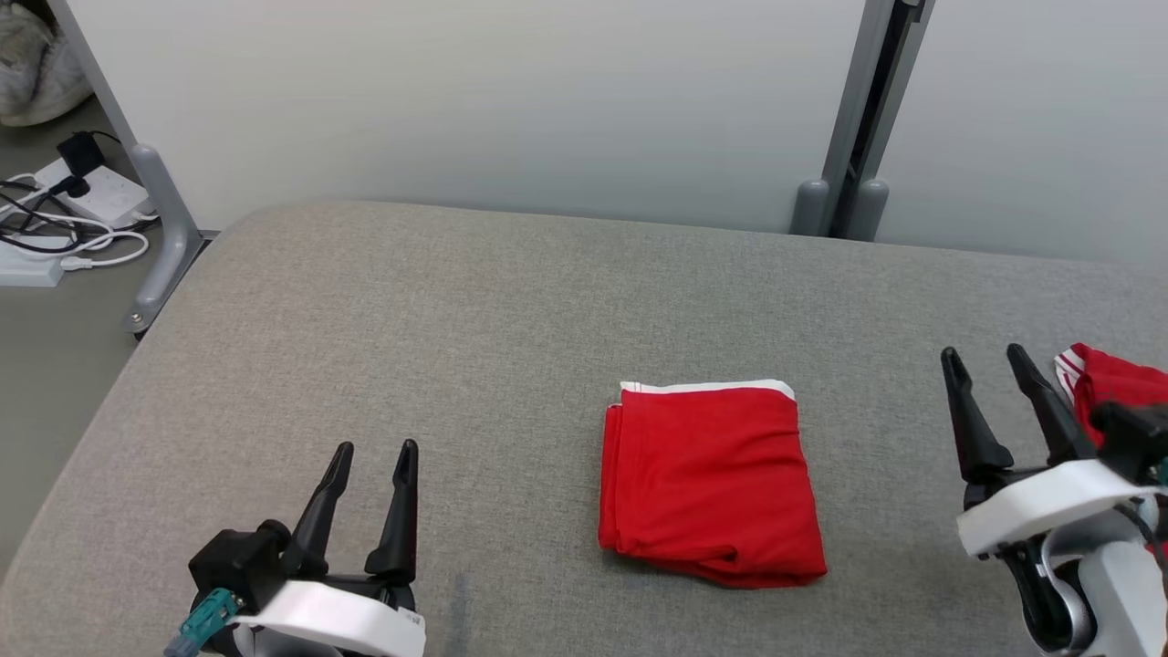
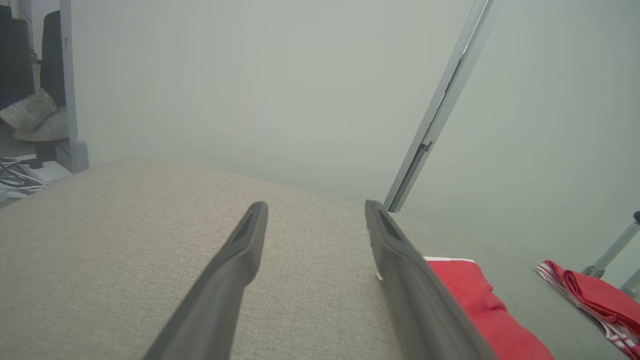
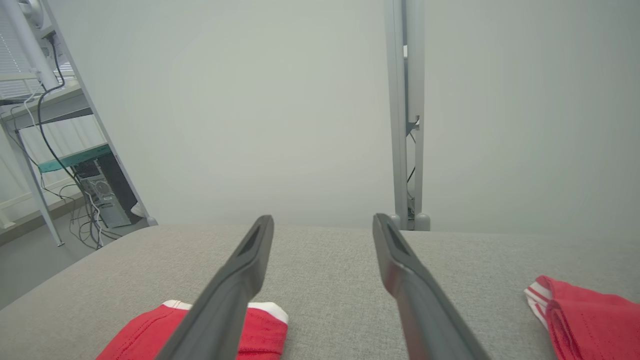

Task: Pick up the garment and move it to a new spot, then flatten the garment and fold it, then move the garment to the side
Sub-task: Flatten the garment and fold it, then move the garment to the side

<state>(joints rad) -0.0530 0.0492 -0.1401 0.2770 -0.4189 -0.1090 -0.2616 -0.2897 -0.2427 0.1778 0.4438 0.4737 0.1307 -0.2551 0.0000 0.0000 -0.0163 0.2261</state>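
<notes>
A red garment [image 1: 710, 482] with a white hem lies folded into a neat rectangle on the grey fabric table [image 1: 456, 328], a little right of centre. Its edge shows in the left wrist view [image 2: 470, 300] and in the right wrist view [image 3: 150, 330]. My left gripper [image 1: 374, 458] hovers open at the lower left, well left of the garment, with nothing between its fingers [image 2: 245, 250]. My right gripper [image 1: 984, 356] stands open at the right, to the right of the garment, also with nothing in it.
A second red piece of cloth with white stripes [image 1: 1109, 383] lies at the table's right edge, behind my right gripper. A pale wall and grey frame posts [image 1: 853, 119] stand behind the table. Cables and a power strip [image 1: 73, 210] lie on the floor at far left.
</notes>
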